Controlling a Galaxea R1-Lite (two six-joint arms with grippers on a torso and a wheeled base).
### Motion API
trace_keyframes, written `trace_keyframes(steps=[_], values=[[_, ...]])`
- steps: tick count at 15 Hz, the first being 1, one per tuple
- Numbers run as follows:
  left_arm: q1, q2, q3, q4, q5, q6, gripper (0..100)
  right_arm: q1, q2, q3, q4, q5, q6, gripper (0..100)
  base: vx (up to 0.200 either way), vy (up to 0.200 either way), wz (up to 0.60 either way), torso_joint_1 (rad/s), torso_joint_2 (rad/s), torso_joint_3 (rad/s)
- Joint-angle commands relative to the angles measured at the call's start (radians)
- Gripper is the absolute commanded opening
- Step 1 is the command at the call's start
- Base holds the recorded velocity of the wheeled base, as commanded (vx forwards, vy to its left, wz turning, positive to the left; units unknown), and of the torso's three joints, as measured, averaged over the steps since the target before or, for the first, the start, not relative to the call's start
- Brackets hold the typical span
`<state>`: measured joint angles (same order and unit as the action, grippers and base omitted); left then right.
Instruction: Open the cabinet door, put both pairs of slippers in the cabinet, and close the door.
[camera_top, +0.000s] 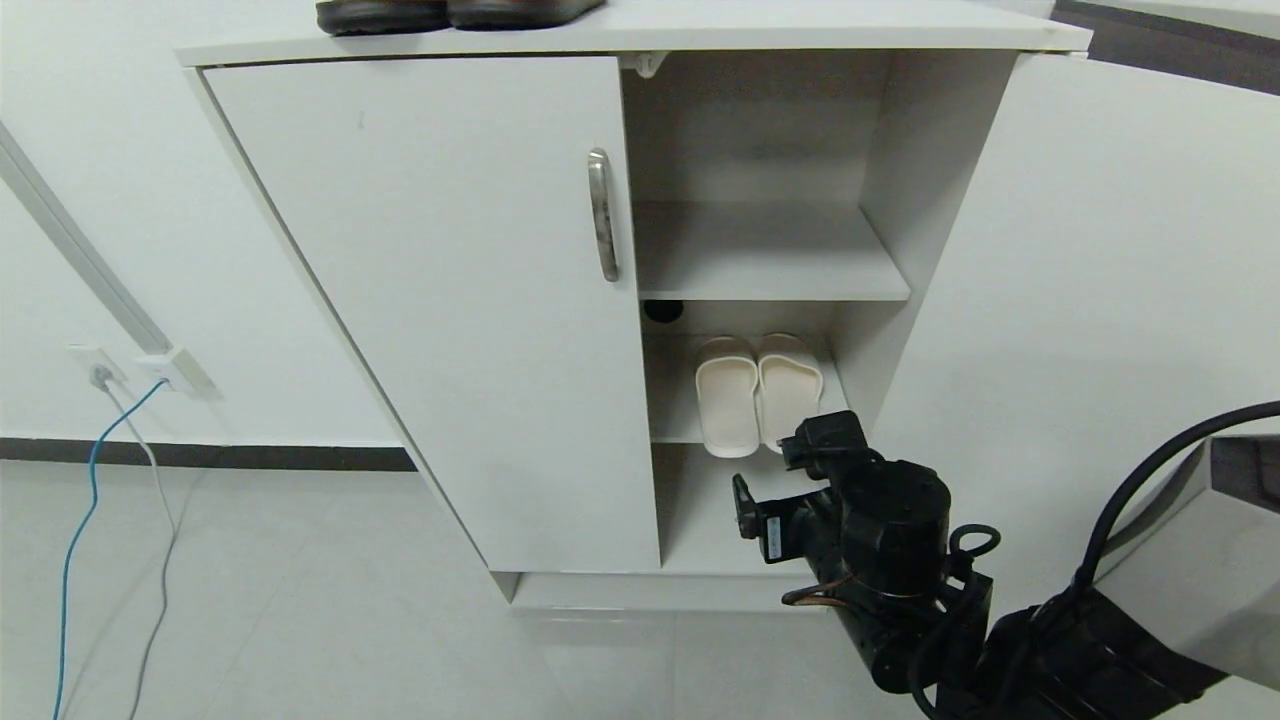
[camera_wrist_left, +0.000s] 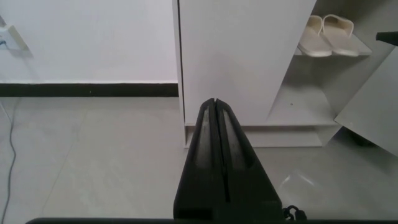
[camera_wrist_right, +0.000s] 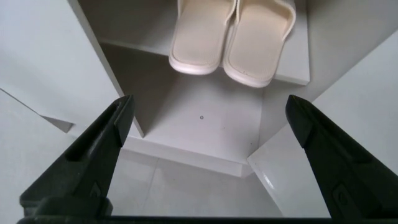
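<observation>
A pair of cream slippers (camera_top: 758, 392) lies side by side on the middle shelf of the white cabinet (camera_top: 640, 35), heels toward the front. The cabinet's right door (camera_top: 1100, 300) stands wide open and the left door (camera_top: 440, 300), with its metal handle (camera_top: 602, 214), is closed. My right gripper (camera_top: 785, 472) hangs open just in front of and below the slippers (camera_wrist_right: 233, 37), with nothing between its fingers (camera_wrist_right: 112, 130). My left gripper (camera_wrist_left: 214, 106) is shut and empty, low over the floor some way before the cabinet, with the slippers (camera_wrist_left: 326, 34) far ahead of it.
Dark shoes (camera_top: 450, 12) rest on the cabinet top. The upper shelf (camera_top: 765, 255) and the bottom compartment (camera_top: 700, 520) hold nothing. A wall socket (camera_top: 100, 372) with blue and grey cables hangs at the left. Light floor tiles (camera_top: 300, 600) spread in front.
</observation>
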<state>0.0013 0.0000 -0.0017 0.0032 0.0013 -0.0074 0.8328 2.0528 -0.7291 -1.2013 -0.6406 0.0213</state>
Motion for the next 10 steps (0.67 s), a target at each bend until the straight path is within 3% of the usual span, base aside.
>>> trace_keyframes(steps=[1,10], values=[[0.000,0.002,0.000,0.000,0.000,0.000,0,0.000,0.000,0.002,0.000,-0.001,0.000,100,0.000,0.000,0.00,0.002,0.00,0.173],[0.000,0.002,0.002,0.000,0.005,0.007,0,0.000,0.007,0.024,-0.018,-0.016,0.000,100,0.000,0.000,0.00,0.001,0.00,0.198]])
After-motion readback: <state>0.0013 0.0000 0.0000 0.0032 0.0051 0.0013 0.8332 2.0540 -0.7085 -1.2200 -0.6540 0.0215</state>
